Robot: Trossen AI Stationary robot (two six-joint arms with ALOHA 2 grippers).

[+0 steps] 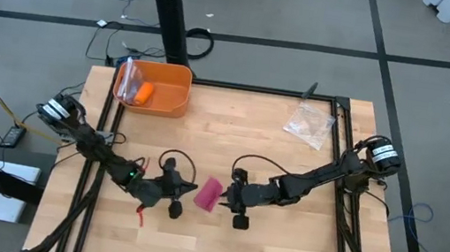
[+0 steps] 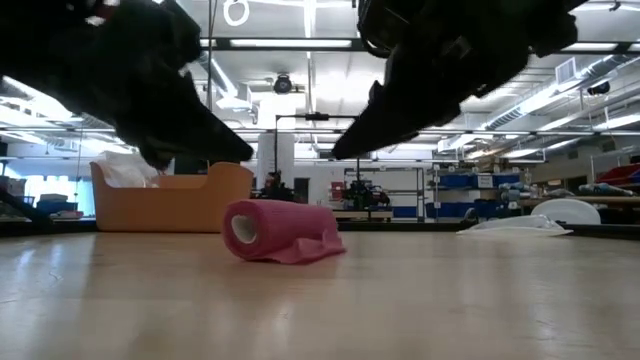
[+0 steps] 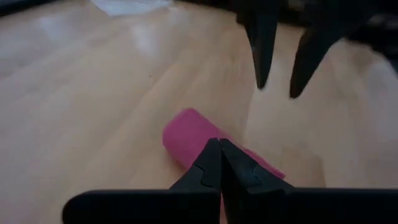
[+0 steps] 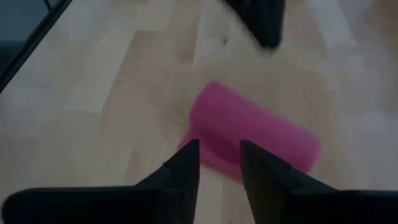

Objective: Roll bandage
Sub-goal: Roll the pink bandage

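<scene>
Rolled bandage (image 1: pixel 209 193) between both claws

Bare wood fills most of the table (image 1: pixel 278 250): the lower band of the high view and the middle stretch between bin and bag lie open. In the centre the bandage (image 1: pixel 209 193) sits hemmed in, the left gripper (image 1: pixel 184 193) just beside it on one side and the right gripper (image 1: pixel 229 196) on the other (only narrow gaps remain there). The orange bin (image 1: pixel 156 87) blocks the upper left, a plastic bag (image 1: pixel 308 124) the upper right. Both arms slant inward from the table's side edges.
</scene>
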